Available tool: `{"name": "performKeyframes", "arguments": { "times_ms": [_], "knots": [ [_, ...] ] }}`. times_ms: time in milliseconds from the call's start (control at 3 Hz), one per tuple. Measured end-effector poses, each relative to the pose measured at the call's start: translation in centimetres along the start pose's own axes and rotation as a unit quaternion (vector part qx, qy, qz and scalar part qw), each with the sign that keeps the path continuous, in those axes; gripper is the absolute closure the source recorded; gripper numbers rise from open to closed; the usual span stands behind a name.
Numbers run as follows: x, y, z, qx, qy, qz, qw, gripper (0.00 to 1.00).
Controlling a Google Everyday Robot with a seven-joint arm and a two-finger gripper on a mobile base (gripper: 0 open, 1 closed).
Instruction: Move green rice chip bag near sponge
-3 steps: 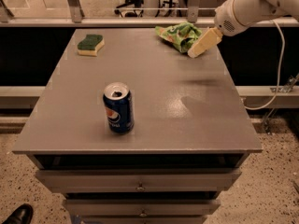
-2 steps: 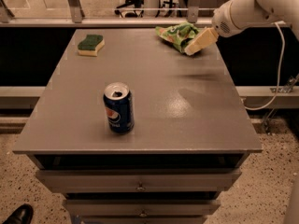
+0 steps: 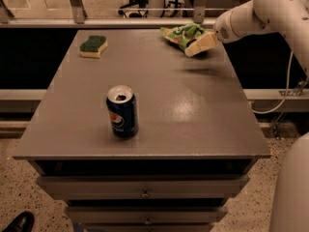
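- One gripper point(image 3: 200, 43) in view, on the white arm point(image 3: 251, 16), low over the far right corner of the grey table point(image 3: 193, 110).
- Green rice chip bag point(image 3: 181, 34) lies right at the gripper's tip, touching it or nearly so, on the side toward the sponge.
- Grip state: cannot tell whether it is spread, closed or pinching the bag. The bag looks to rest on the table, not lifted.
- Sponge point(image 3: 93, 46) sits well apart from the gripper, across the table along the same far edge, to the left as the camera sees it.
- Pepsi can point(image 3: 122, 111) stands upright, well apart from the gripper, toward the camera and left, off the straight bag-to-sponge line.
- Step, judged: reach/grasp stage at the bag; the carry is not yet started.
- Next move calls for: a firm hold on the crinkly foil, a small lift, then a sideways carry toward the sponge, setting the bag down beside it and not on top.
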State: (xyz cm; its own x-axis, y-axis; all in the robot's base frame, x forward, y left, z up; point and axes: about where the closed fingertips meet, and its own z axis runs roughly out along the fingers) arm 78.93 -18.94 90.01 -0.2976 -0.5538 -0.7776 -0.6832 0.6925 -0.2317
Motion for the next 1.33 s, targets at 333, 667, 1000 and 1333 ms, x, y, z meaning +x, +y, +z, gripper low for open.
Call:
{"name": "performKeyframes", "arguments": {
  "times_ms": [333, 667, 1000, 1333],
  "knots": [
    [0.2, 0.2, 2.0, -0.010, -0.004, 0.021, 0.9997, 0.02],
    [0.0, 0.6, 3.4, -0.019, -0.011, 0.026, 0.9994, 0.18],
    [0.2, 0.7, 4.2, -0.022, -0.012, 0.029, 0.9993, 0.41],
    [0.1, 0.8, 4.2, -0.022, -0.015, 0.027, 0.9993, 0.64]
  ]
}}
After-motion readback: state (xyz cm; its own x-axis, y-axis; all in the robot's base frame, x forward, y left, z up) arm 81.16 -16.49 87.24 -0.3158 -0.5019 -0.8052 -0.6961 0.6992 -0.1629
